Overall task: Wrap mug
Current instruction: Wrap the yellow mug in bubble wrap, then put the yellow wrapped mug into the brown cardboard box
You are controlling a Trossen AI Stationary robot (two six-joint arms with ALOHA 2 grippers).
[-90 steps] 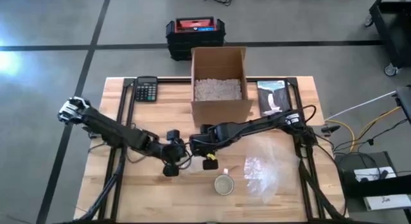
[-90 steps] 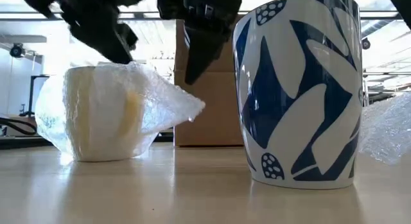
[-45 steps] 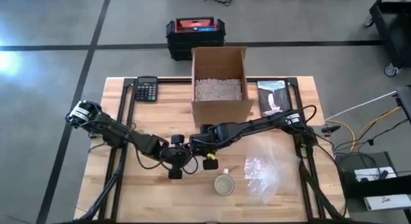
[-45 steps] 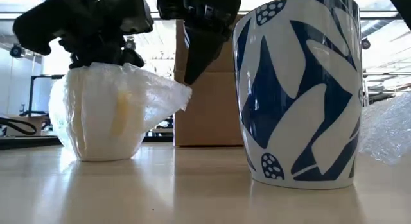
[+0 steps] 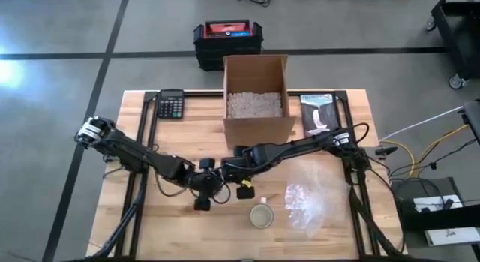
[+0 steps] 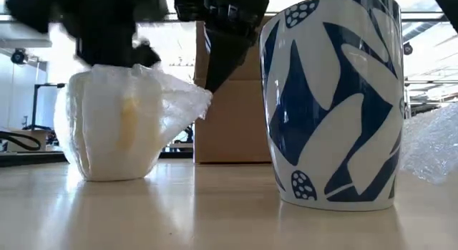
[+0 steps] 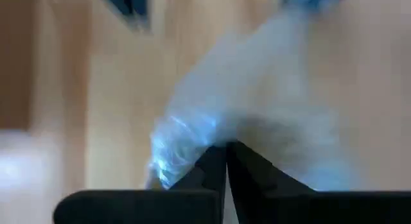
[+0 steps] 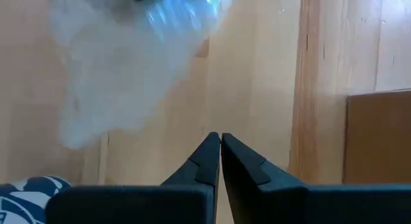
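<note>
Two mugs are seen on the worktop [image 5: 172, 232]: the wrapped mug [image 6: 118, 128] is pinched at its bubble wrap [image 7: 192, 144] by the left hand [image 5: 204, 188]; the right hand [image 5: 241, 185], fingers pressed together, is held beside it, near the blue-patterned mug [image 6: 335, 99].

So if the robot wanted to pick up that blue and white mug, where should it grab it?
Probably by the rim, coming straight down from above. The blue and white mug stands upright with its mouth open to the top, so one finger could slip inside and one outside the wall. No handle shows in the low view, and the sides look wide for a sideways grip.
</note>
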